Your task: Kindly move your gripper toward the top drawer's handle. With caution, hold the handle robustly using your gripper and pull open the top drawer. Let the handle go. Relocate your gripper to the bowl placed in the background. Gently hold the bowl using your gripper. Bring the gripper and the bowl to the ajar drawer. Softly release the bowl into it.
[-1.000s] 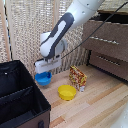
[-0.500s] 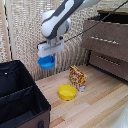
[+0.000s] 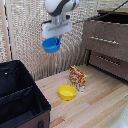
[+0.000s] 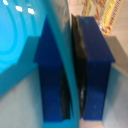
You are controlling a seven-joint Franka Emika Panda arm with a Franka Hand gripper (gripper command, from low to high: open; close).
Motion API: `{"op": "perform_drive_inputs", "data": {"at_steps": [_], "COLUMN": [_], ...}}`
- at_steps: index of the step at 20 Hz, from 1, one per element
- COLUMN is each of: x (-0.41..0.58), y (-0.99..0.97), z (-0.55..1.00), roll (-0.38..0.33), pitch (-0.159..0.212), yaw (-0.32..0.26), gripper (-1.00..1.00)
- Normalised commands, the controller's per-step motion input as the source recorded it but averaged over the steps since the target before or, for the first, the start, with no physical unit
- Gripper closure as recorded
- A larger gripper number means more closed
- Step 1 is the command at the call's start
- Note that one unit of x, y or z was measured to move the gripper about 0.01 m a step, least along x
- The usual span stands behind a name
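Aloft over table's back edge: gripper [image 3: 53,39], dark fingers [image 4: 95,70] pinching thin rim of round, glossy blue plastic bowl [image 3: 51,45]; top drawer [image 3: 105,40] open

My fingers [image 4: 92,70] are blurred, hiding part of the bowl [image 4: 20,55] rim between my jaws; the picture's edge crops it.
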Motion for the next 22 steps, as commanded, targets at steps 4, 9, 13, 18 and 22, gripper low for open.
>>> {"op": "perform_drive_inputs", "data": {"at_steps": [4,9,13,18,22], "x": [0.300,0.331,0.150,0.019,-0.051], "y": [-0.15,-0.21,-0.55,-0.86,-0.94], "z": [1.00,1.00,0.98,0.78,0.61], "roll": [0.000,0.004,0.038,0.098,0.129], "pitch": [0.005,0.008,0.051,0.073,0.080], "yaw": [-0.102,-0.082,-0.081,-0.033,0.000], "gripper": [1.00,1.00,1.00,1.00,1.00]}}
